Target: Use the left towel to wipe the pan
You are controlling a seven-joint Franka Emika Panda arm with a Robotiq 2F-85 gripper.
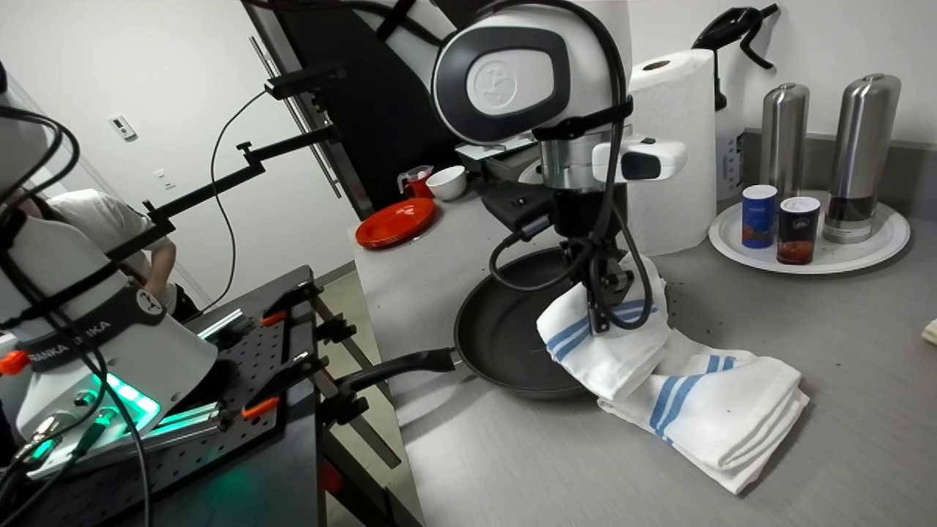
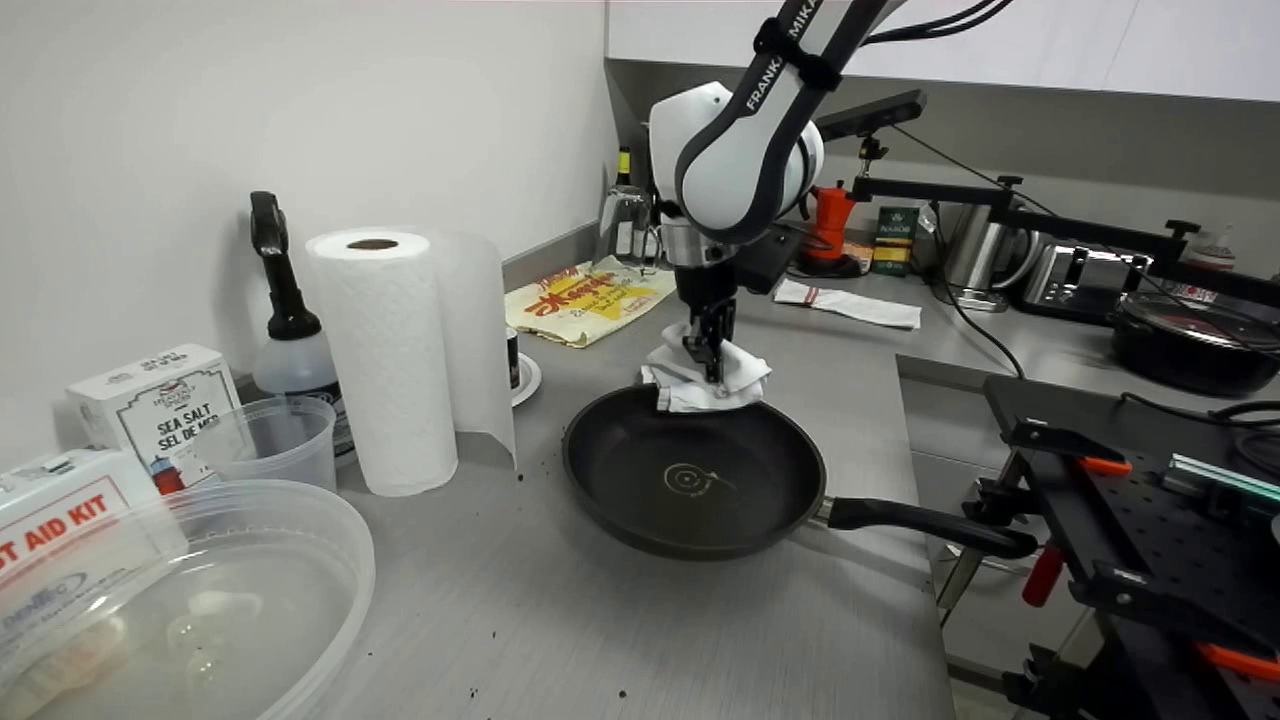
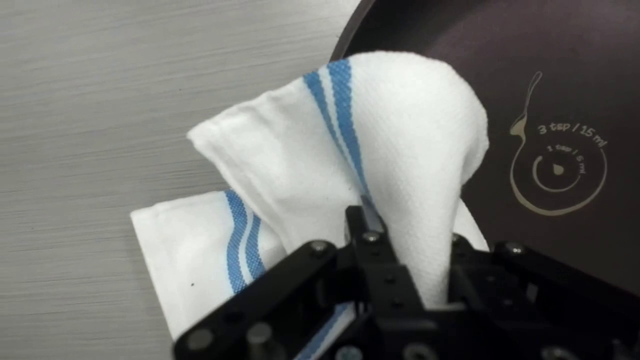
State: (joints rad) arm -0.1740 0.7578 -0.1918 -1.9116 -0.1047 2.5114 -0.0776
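Fingers (image 3: 381,272) were pinched on a thick fold of the blue-striped dish towel (image 3: 415,145). The wrist view made that pretty clear: one finger each side of the bunched cloth, and only about as far apart as the wad was thick. One tip was mostly hidden by cloth, so I couldn't swear to what else it touched.

In an exterior view the towel lapped over the edge of the frying pan (image 2: 690,500) at about 12 o'clock. In the wrist view the printed measuring rings (image 3: 558,170) sat at roughly 3 o'clock from the cloth. More striped folds (image 1: 725,413) lay on the worktop (image 1: 878,410) at about 4 o'clock from the pan in an exterior view, and I couldn't tell whether they were the tail of the same towel or a second one. A red-striped towel (image 2: 855,304) sat well apart, between 1 and 2 o'clock from the pan in an exterior view.

My read was that the pick-up was done and the wipe hadn't really started. The next move called for bringing the cloth in over the rings, lowering until it pressed on the pan floor, then sweeping in arcs. I'd have gone easy on the force: nothing visible braced the pan, and with the black handle (image 1: 399,364) sticking out between 8 and 9 o'clock in an exterior view, a hard shove could've spun it.
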